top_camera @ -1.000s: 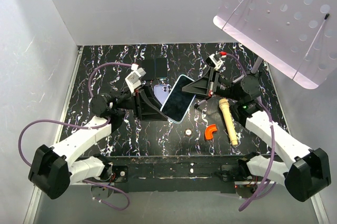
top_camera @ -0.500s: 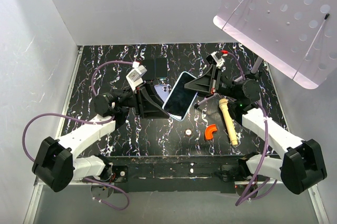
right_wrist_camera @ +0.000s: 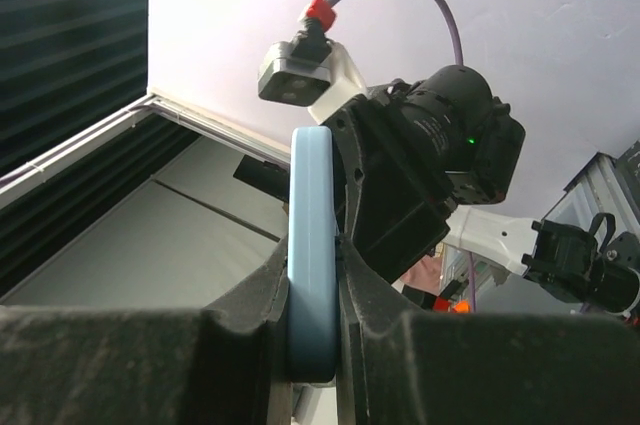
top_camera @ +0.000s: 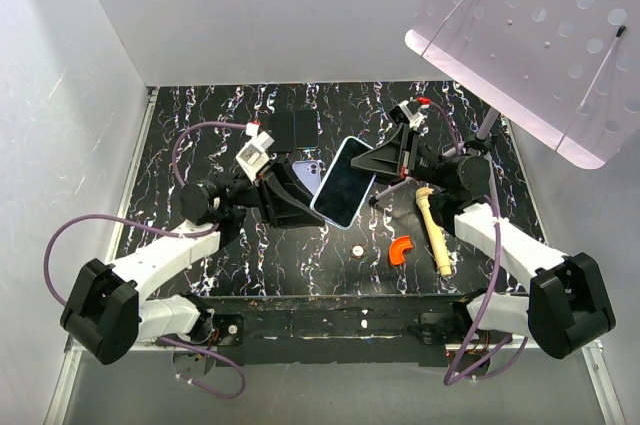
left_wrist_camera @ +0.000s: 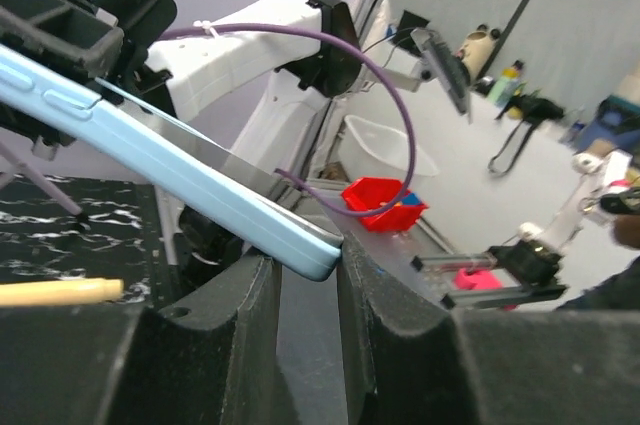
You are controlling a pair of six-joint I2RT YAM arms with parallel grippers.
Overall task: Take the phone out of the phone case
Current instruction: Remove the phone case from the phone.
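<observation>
A phone with a dark screen and a light blue case edge (top_camera: 343,183) is held tilted above the middle of the black marbled table (top_camera: 200,125). My right gripper (top_camera: 378,163) is shut on its upper right end; in the right wrist view the blue edge (right_wrist_camera: 313,245) is squeezed between both pads of that gripper (right_wrist_camera: 313,257). My left gripper (top_camera: 310,207) is at the phone's lower left end. In the left wrist view that gripper (left_wrist_camera: 310,263) has the phone's corner (left_wrist_camera: 300,240) wedged between its fingertips, and the blue side with buttons (left_wrist_camera: 120,140) runs up to the left.
A lavender flat thing with a camera lens (top_camera: 305,173) lies on the table under the held phone. A black flat object (top_camera: 297,128) lies behind it. A cream stick (top_camera: 434,230), an orange curved piece (top_camera: 401,250) and a small round piece (top_camera: 357,250) lie front right. A perforated panel (top_camera: 540,35) overhangs back right.
The held phone has shifted slightly up and to the right with both grippers on it. The left arm's elbow has swung inward a little.
</observation>
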